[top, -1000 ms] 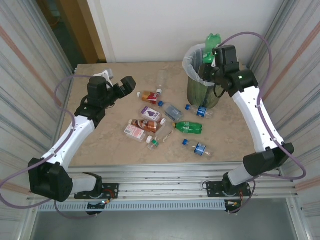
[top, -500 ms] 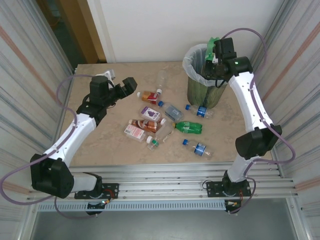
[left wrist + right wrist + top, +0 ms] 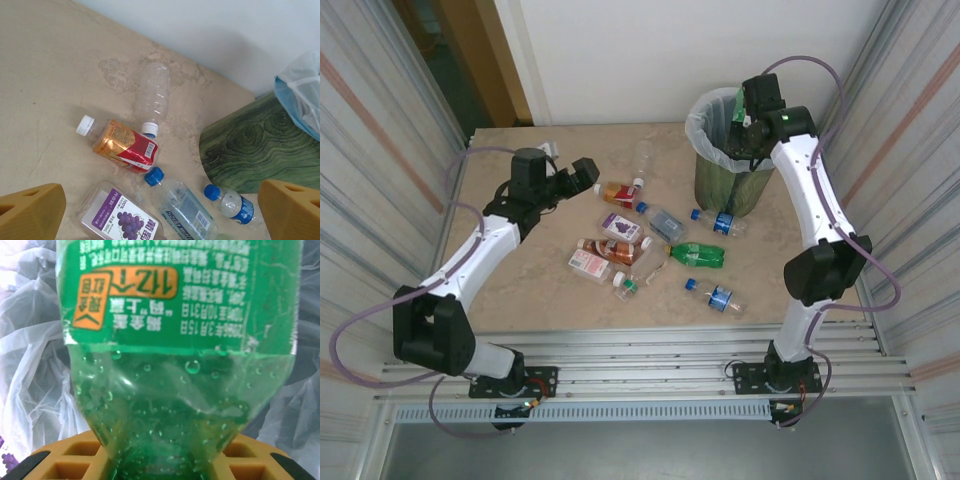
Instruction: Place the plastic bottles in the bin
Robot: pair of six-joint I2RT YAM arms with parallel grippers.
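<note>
From above, the right gripper hangs over the bin at the far right of the table. Plastic bottles lie mid-table near the left gripper. The left wrist view shows that gripper's jaws wide apart above an amber bottle. The right wrist view shows a green bottle over the white bag, its narrow end between the yellow fingers. Whether they clamp it cannot be told.

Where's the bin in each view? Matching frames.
Top external: bin, upper right of table.
Left wrist: bin's green wall, right edge.
Right wrist: its white bag liner behind the green bottle.
Shared landmark: that white liner.
</note>
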